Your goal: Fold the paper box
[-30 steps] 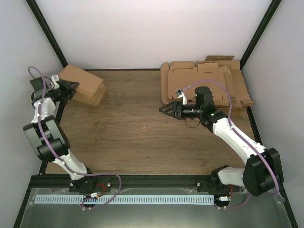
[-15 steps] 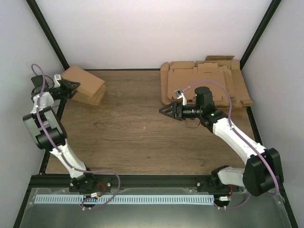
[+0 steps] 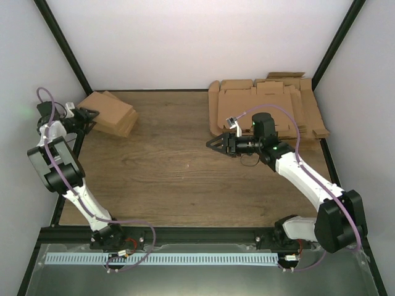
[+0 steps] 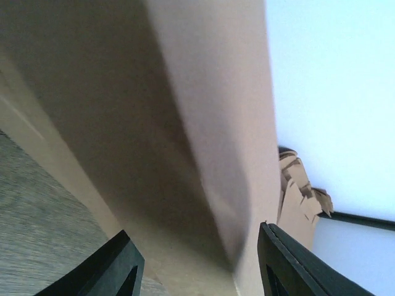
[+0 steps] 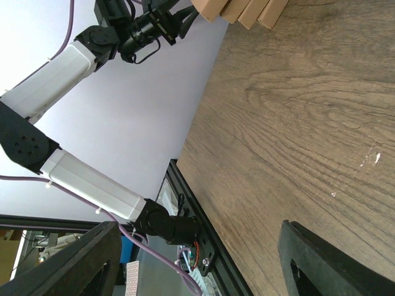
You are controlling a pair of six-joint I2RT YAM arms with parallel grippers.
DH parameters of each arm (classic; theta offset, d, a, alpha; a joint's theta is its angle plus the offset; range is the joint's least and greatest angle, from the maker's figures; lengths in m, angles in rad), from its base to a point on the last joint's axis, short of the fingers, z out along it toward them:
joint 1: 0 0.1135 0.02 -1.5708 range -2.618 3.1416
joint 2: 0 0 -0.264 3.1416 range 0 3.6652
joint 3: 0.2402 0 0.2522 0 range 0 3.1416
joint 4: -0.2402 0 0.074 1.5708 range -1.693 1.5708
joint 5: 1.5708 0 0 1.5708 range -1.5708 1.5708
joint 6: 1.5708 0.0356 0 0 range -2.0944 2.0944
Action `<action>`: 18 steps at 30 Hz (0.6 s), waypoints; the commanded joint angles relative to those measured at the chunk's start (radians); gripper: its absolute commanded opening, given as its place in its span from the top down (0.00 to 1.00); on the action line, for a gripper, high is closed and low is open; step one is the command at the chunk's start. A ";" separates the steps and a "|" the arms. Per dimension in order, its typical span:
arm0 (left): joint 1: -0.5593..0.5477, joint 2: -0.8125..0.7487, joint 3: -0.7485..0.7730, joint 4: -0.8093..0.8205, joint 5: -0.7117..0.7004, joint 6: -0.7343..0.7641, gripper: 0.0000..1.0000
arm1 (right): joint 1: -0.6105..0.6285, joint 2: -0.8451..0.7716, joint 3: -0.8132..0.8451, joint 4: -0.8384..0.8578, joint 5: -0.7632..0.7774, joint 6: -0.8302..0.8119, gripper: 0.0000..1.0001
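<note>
Fingers of the left gripper (image 3: pixel 91 115) stand apart around the paper box (image 3: pixel 110 107) atop the box pile (image 3: pixel 125 127); the right gripper (image 3: pixel 210 142), jaws spread and empty, hovers above the table (image 3: pixel 166 179).

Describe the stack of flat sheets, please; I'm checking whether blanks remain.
The stack lies flat in the far right corner of the table: many plain brown cardboard blanks with tabbed flaps, unprinted, loosely piled so edges and tabs stick out unevenly. The right arm hangs over its near edge; the open right gripper points past its near left corner, holding nothing.
</note>
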 commanded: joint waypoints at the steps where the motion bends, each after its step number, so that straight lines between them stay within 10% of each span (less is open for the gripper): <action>1: 0.009 0.032 0.034 0.002 -0.045 -0.005 0.47 | -0.004 0.005 0.034 0.005 -0.021 -0.001 0.28; 18: -0.007 0.043 0.048 0.037 -0.050 -0.048 0.47 | -0.004 0.015 0.034 0.011 -0.016 0.007 0.27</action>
